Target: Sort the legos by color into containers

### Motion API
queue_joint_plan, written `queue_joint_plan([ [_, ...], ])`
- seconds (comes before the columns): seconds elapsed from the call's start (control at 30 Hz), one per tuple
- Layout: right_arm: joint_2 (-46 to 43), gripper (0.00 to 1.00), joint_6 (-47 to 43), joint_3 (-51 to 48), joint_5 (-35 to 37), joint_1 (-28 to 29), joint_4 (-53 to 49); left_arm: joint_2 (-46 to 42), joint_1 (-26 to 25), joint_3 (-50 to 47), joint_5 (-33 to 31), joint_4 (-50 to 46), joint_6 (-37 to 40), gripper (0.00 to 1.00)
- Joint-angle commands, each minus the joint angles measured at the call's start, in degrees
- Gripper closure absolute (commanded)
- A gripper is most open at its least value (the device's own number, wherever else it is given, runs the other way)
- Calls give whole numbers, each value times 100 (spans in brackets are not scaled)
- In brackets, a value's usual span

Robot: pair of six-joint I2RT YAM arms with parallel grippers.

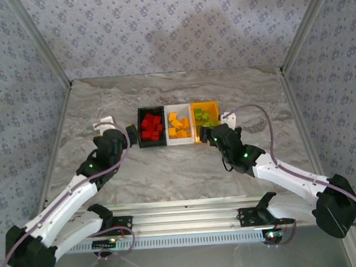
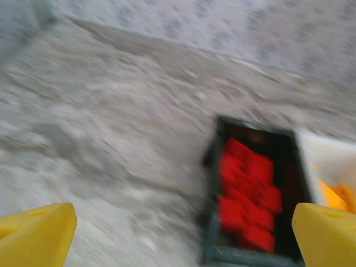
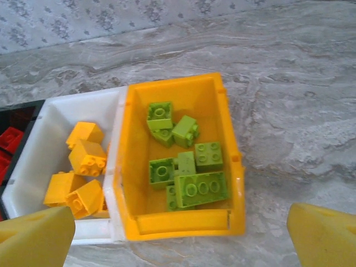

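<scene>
We held both pincers spread wide and empty: our left gripper [image 2: 181, 240] hung just beside the black bin [image 2: 209, 245] of red legos [image 2: 245, 194], our right gripper [image 3: 178, 236] over the orange bin [image 3: 183, 223] of lime green legos [image 3: 192, 179]; orange-yellow legos [image 3: 86, 158] lay in the white bin [image 3: 72, 104] between

Red legos [image 1: 151, 125] in black bin [image 1: 139, 127], orange-yellow legos [image 3: 78, 177] in white bin [image 3: 33, 153], lime-green legos [image 3: 186, 161] in orange bin [image 3: 189, 225], grey marbled table [image 1: 168, 167]

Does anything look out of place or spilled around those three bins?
Nothing stands out. The red bricks sit in the black bin, the orange-yellow bricks in the white bin and the lime green bricks in the orange bin, with no colours mixed. The bins stand upright, side by side.
</scene>
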Motion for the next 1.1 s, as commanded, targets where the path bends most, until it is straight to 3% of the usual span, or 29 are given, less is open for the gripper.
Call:
queue_joint_plan([
  [0.0,-272,0,109,-7,-67,-189,13,603,977,250,-207,1077,1159,0],
  [0.07,-364,0,15,-33,-250,-304,26,1148,1613,426,-82,1062,1320,0],
  [0.17,-555,0,-107,-248,-157,-362,286,1730,2063,438,96,1220,1657,0],
  [0.53,-1131,0,-328,-879,323,-547,1007,3139,2127,-877,373,4451,2833,0],
  [0.63,-1232,0,-794,-1009,297,-563,1301,3527,2151,-978,539,4994,2920,0],
  [0.73,-1229,0,-1484,-1096,-28,-641,1506,3481,2285,-882,927,4688,2832,0],
  [0.9,-1181,0,-1869,-1299,-344,-1043,1770,3473,2819,-794,2257,4388,2608,0],
  [0.97,-1270,1,-1922,-1407,-407,-1201,1885,3477,2952,-1176,2704,5049,2585,0],
  [1.0,-1318,0,-1990,-1447,-427,-1268,1949,3769,2925,-1571,2867,6207,2738,0],
  [1.03,-1378,0,-2009,-1491,-408,-1338,1989,3730,2766,-1656,2543,6306,2835,0],
  [1.07,-1429,0,-2040,-1529,-440,-1420,2004,3517,2767,-1446,2424,5434,2696,0],
])
